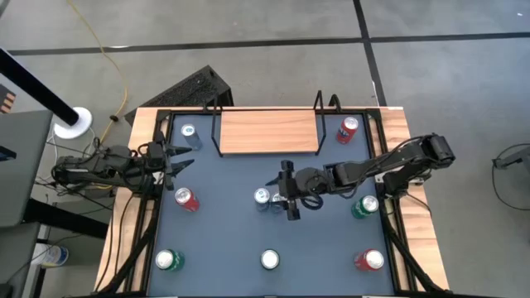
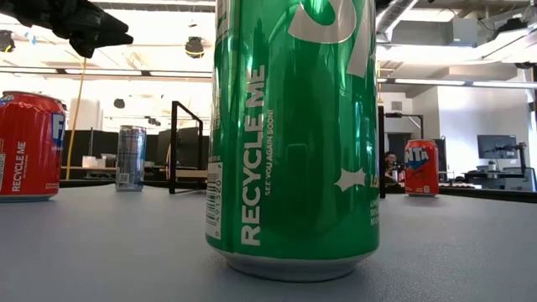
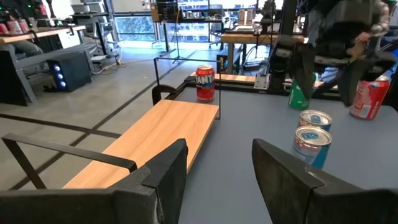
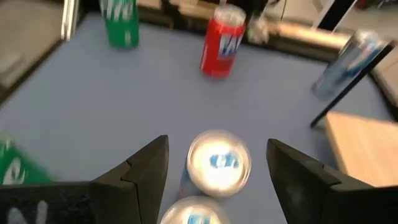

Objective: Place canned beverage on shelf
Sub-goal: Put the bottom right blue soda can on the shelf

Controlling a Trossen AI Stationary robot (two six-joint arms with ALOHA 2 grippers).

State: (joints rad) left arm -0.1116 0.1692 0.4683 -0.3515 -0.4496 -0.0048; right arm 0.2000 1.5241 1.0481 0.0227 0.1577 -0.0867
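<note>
The shelf (image 1: 269, 131), a light-wood board with black wire ends, lies at the table's far middle and is bare; it also shows in the left wrist view (image 3: 155, 134). Two silver-blue cans (image 1: 262, 196) stand upright side by side at the table's middle, also seen in the left wrist view (image 3: 313, 144). My right gripper (image 1: 289, 191) is open just right of them. In the right wrist view (image 4: 217, 146) its fingers stand on either side of the can tops (image 4: 217, 163) without touching. My left gripper (image 1: 178, 161) is open and empty at the table's left edge (image 3: 219, 149).
Other upright cans: silver-blue (image 1: 189, 132) and red (image 1: 348, 128) beside the shelf's ends, red (image 1: 186, 199) at the left, green (image 1: 364, 207) at the right, and green (image 1: 168, 261), green (image 1: 270, 260) and red (image 1: 370, 260) along the near edge.
</note>
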